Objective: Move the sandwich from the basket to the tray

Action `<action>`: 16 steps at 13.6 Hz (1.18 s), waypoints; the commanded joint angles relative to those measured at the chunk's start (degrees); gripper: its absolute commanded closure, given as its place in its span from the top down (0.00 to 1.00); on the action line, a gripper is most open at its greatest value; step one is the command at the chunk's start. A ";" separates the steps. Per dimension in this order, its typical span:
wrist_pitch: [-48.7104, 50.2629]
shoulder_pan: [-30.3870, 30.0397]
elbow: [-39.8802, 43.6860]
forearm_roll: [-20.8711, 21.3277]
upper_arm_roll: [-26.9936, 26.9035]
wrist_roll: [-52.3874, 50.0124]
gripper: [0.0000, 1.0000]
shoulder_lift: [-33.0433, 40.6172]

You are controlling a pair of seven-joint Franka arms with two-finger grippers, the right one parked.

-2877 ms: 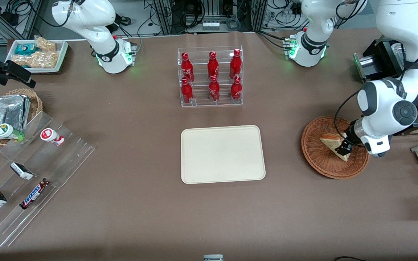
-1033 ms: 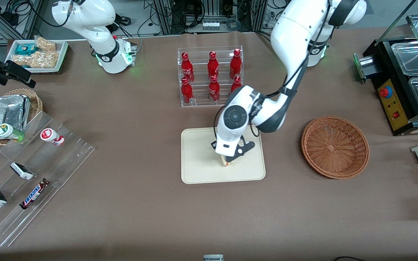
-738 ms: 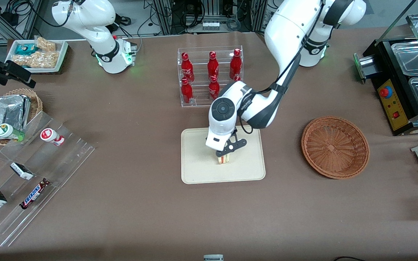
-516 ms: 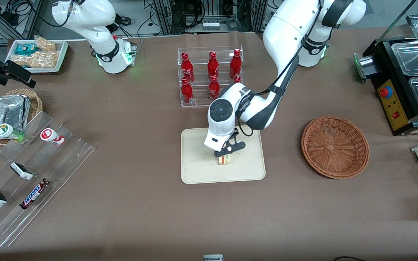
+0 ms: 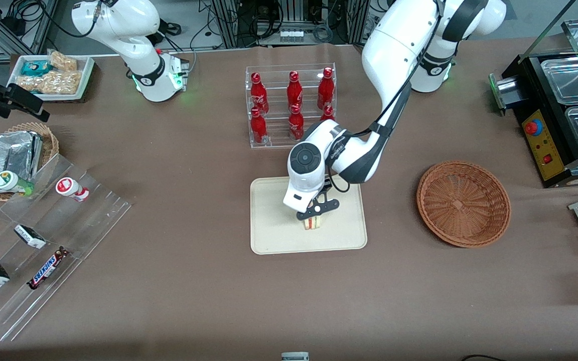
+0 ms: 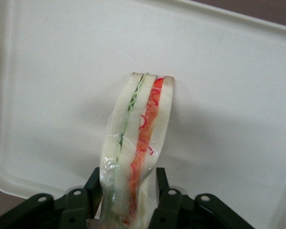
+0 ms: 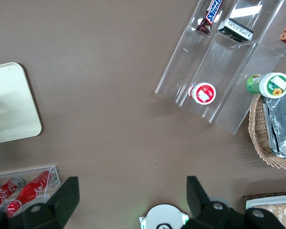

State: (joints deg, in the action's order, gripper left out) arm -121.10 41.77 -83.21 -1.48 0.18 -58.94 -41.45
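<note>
1. Sandwich (image 5: 312,222): a triangular wedge held on edge at the tray (image 5: 274,220), its filled edge turned away from the tray surface. The wrist view shows the red and green layers between pale bread slices (image 6: 138,143). Whether its lower end touches the tray cannot be told.
2. Gripper (image 5: 314,214): directly above the sandwich, jaws narrow and pinching the two bread faces, one finger (image 6: 93,191) on each side. Gripping across the flat faces, rather than along the filling, probably keeps the layers together while the wedge is carried.
3. Tray: cream, low-rimmed, lying on the tabletop (image 5: 193,291) nearer the front camera than the rack of red bottles (image 5: 291,106). The sandwich is within its rim, near the middle, so release here should leave it well inside.
4. Basket (image 5: 463,203): reddish-brown wicker, toward the working arm's end of the tabletop, well apart from the tray and holding nothing visible.
</note>
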 commanded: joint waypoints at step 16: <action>16.32 -29.18 -16.27 -0.02 -1.50 34.82 1.00 33.17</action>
State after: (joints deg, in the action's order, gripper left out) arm -106.35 16.02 -92.22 -1.36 -2.14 -30.12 -16.74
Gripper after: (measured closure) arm 0.000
